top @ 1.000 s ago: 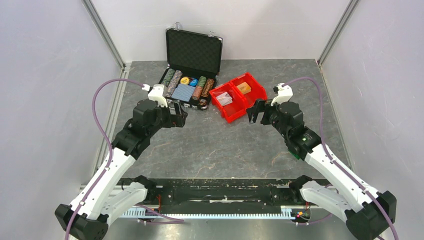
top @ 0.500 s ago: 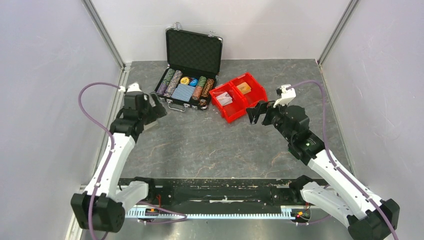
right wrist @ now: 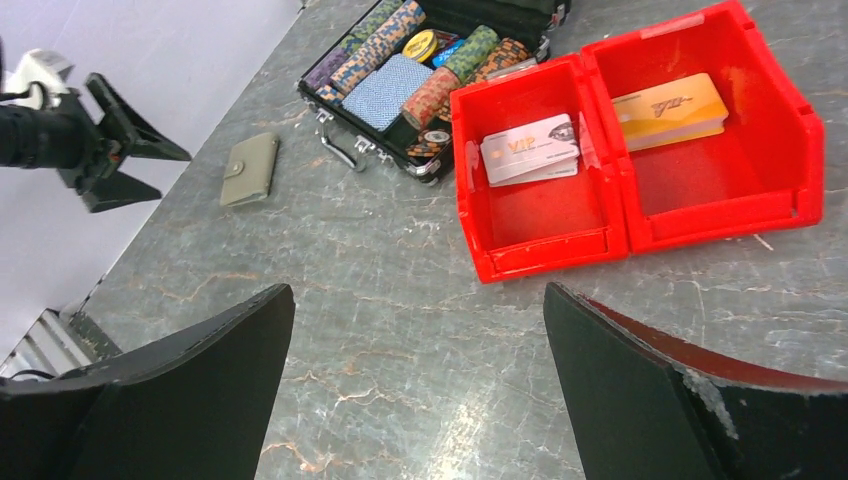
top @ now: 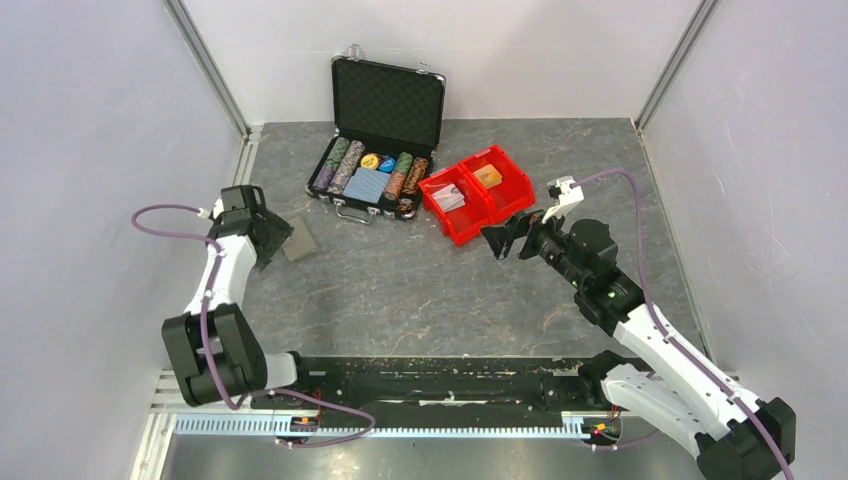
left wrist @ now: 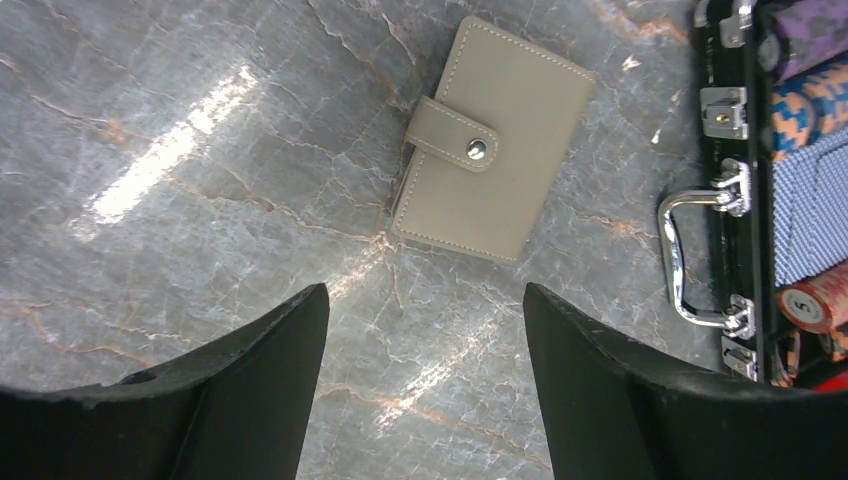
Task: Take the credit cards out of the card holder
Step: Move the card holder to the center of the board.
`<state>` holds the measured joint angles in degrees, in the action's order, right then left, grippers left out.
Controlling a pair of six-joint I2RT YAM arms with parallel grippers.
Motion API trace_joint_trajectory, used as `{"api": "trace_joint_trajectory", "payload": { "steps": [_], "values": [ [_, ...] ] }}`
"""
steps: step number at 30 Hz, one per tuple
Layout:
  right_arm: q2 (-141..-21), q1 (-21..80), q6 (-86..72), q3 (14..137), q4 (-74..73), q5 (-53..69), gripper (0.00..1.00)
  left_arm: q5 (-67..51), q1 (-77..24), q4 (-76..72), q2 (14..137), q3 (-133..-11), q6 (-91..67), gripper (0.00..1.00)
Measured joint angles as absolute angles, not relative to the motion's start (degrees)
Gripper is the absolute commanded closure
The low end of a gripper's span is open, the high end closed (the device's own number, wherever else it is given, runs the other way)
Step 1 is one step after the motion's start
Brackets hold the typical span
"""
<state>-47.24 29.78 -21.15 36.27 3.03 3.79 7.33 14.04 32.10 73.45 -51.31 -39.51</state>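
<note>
The card holder [top: 298, 240] lies flat and snapped shut on the table, grey-tan with a strap and a metal stud; it shows in the left wrist view [left wrist: 495, 140] and the right wrist view [right wrist: 250, 168]. No credit cards are in view outside the red bins. My left gripper [top: 273, 240] hovers just left of the holder, open with only bare table between its fingers [left wrist: 425, 300], and the holder lies beyond the fingertips. My right gripper [top: 497, 242] stands open near the table's middle right [right wrist: 415, 300], far from the holder, holding nothing.
An open black poker-chip case [top: 375, 170] with chips and a blue deck sits behind the holder; its handle [left wrist: 690, 260] is close to the right of the holder. Two red bins [top: 478, 195] with small card packs [right wrist: 530, 148] stand ahead of the right gripper. The side wall is close on the left.
The left arm has swung out to the left, uncovering the card holder on the table, and its jaws have narrowed a little. The right gripper has tipped slightly towards the left.
</note>
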Motion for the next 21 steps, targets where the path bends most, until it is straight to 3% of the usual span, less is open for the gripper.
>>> {"api": "trace_joint_trajectory", "payload": {
  "steps": [21],
  "values": [
    [-45.78, 29.78, -23.4, 35.7, 2.98, 6.66, 0.02, 2.24, 14.9, 20.49, 91.33, -49.67, -44.95, 0.38]
  ]
}}
